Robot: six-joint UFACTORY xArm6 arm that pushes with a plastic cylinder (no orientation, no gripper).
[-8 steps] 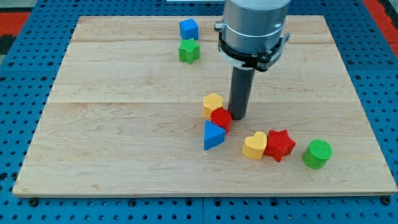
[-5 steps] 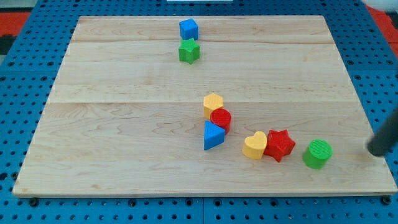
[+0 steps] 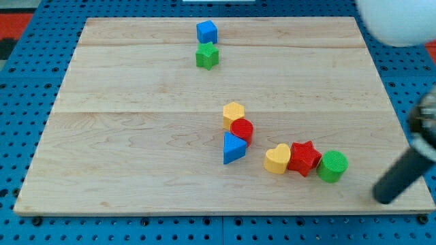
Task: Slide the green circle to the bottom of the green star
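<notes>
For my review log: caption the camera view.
My tip sits right of the green circle, far below the green star.

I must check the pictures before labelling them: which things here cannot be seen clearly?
- Camera view: my tip is motion-blurred at the view's right; its contact with the wooden board is unclear.
- Rod's upper part: cut off by the right edge.
- Green circle block against red star block: touching or not is unclear.
</notes>
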